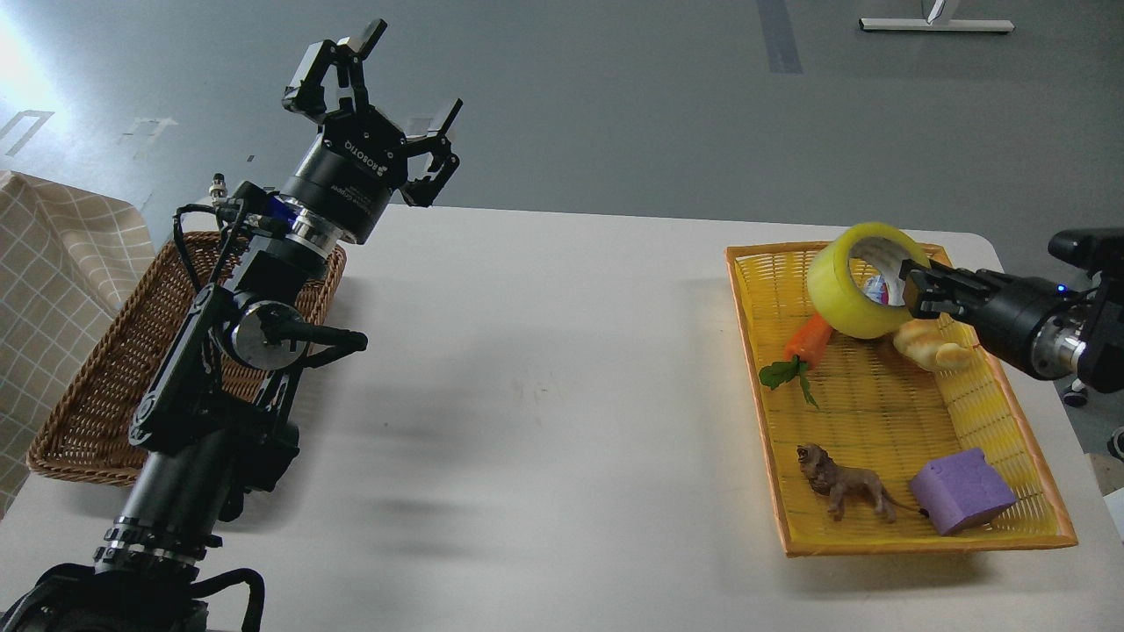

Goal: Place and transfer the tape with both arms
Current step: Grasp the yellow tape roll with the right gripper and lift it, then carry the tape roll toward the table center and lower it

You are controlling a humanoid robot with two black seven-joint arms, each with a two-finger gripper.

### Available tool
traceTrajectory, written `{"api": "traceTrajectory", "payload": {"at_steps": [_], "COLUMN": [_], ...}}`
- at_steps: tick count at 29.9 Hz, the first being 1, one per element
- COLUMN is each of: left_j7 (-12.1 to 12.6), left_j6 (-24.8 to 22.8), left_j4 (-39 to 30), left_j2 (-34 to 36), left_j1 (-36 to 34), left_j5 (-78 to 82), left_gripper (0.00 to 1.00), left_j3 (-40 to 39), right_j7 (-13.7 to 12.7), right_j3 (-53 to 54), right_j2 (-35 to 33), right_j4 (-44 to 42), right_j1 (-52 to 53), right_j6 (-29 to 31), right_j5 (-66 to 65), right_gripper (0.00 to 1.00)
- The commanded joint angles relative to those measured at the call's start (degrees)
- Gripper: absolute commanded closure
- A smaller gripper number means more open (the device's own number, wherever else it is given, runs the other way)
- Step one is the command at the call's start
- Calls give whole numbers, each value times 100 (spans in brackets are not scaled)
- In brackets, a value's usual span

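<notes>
The yellow tape roll [845,290] with its grey-white core is held up on edge above the far end of the yellow tray [764,412]. My right gripper [915,291] comes in from the right and is shut on the roll's right wall, one finger inside the core. My left gripper [393,88] is raised high above the table's far left, fingers spread open and empty, far from the tape.
In the tray lie a toy carrot [803,347], a pale croissant toy [933,345], a lion figure [845,483] and a purple block [961,491]. A brown wicker basket [97,386] sits at the left under my left arm. A checked cloth [53,263] is at far left.
</notes>
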Motion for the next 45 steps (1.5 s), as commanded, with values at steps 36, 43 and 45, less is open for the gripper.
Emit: {"api": "traceTrajectory", "payload": {"at_steps": [36,43,45], "left_j7": [0,0,0], "left_j6": [13,13,13], "left_j4": [-11,-11,-11], "left_j2": [100,100,100], "left_j1": [15,15,15], "left_j5": [-107,-115,-115], "left_gripper": [2,2,2], "left_j3": [-146,-155,-155], "right_j7": [-50,-50,-50], "right_j3": [-3618,-3610,-3610], "right_j2": [3602,3602,3602], "right_j4": [-3041,-3033,-3033], "right_j1": [2495,2337,2311], "right_j6": [0,0,0], "right_j5": [-209,-209,-209], "right_gripper": [95,95,95]}}
